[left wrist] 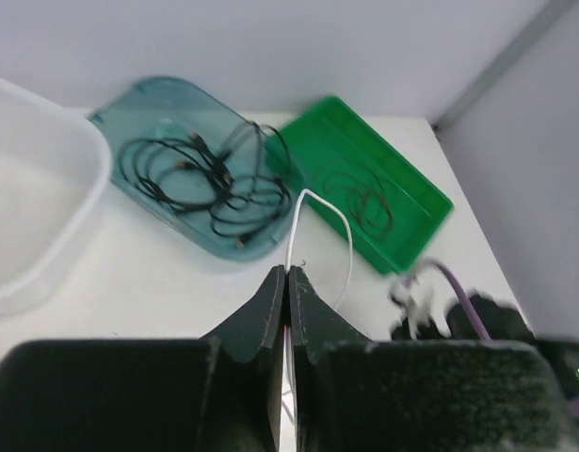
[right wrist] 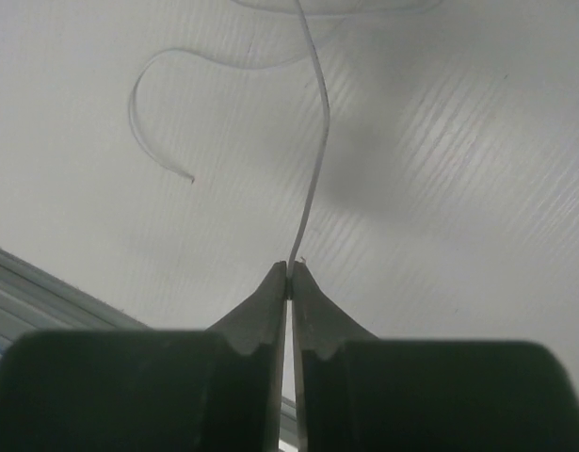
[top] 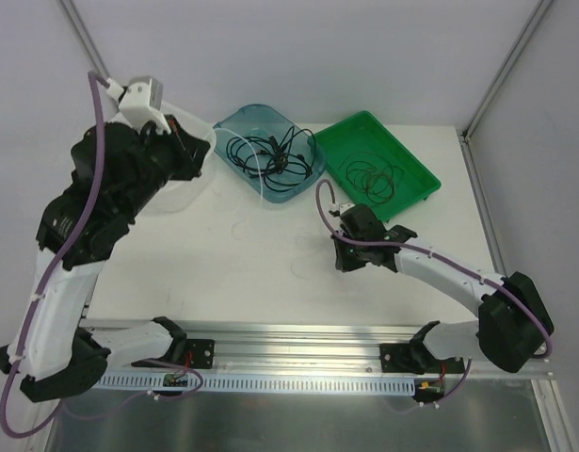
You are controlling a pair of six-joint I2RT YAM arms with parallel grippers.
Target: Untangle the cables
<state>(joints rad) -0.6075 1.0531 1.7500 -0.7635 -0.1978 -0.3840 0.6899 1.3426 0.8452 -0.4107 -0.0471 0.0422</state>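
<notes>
Step in hand: two white cords (left wrist: 349,235) held over the tabletop (top: 223,273).
The black cables (top: 270,151) lie in the blue tray (top: 261,106), brown cables (top: 369,177) in the green tray (top: 364,116). The left tool (left wrist: 287,273) and right tool (right wrist: 289,268) each pinch a separate cord. Next, probably lay them down.

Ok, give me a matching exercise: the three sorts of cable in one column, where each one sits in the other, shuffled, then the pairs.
1. tangled black cables
2. dark brown coiled cables
3. thin white cables

A. pinched in the left and right grippers
B. in the green plastic tray
C. in the blue translucent plastic tray

Pairs: 1-C, 2-B, 3-A
</notes>
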